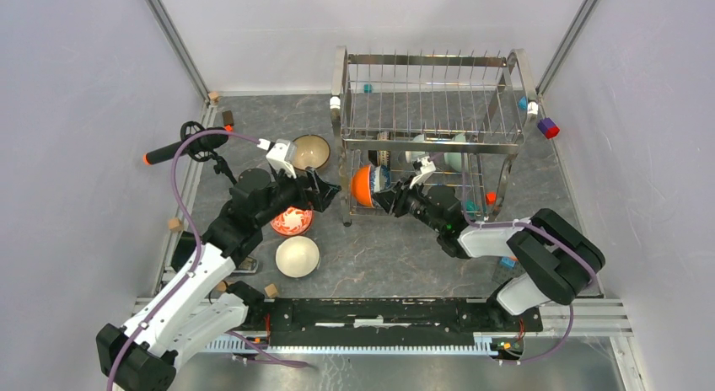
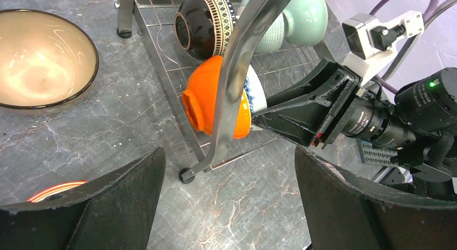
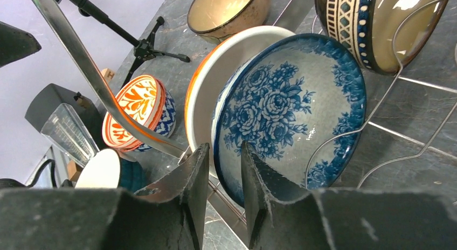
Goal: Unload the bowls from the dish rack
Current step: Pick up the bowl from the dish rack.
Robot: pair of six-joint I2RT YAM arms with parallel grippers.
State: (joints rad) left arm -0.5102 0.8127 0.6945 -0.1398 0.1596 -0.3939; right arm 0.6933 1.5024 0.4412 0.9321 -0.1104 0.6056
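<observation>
Grey stone-look table (image 1: pixel 405 256) fills the floor of a booth with plain white walls (image 1: pixel 76 113). Far on the left a black stick (image 1: pixel 181 147) with an orange tip lies over the table edge.

Next come three bowls that sit on the table, out of the rack. A tan bowl (image 1: pixel 309 152) with a dark rim is at the back. A red-and-white bowl (image 1: pixel 292 221) is in the middle, partly under the left arm. A white bowl (image 1: pixel 298 256) is at the front.

Just right of them is the left gripper (image 1: pixel 325 190). Its jaws are spread wide and hold nothing. It points at the rack's front corner leg.

The big shiny wire dish rack (image 1: pixel 430 142) stands at the back of the table. Its top shelf looks bare. On the low shelf the bowls stand on their edges. An orange bowl (image 2: pixel 207 96) is at the left end, and a blue flower bowl (image 3: pixel 291 110) leans right behind it. Further back are a dark bowl with a patterned band (image 2: pixel 202 23) and a pale green bowl (image 2: pixel 304 15).

The right gripper (image 3: pixel 224 158) reaches into the low shelf from the right. Its jaws are close together at the bottom rim of the blue flower bowl. I cannot tell if they are pinching it.
</observation>
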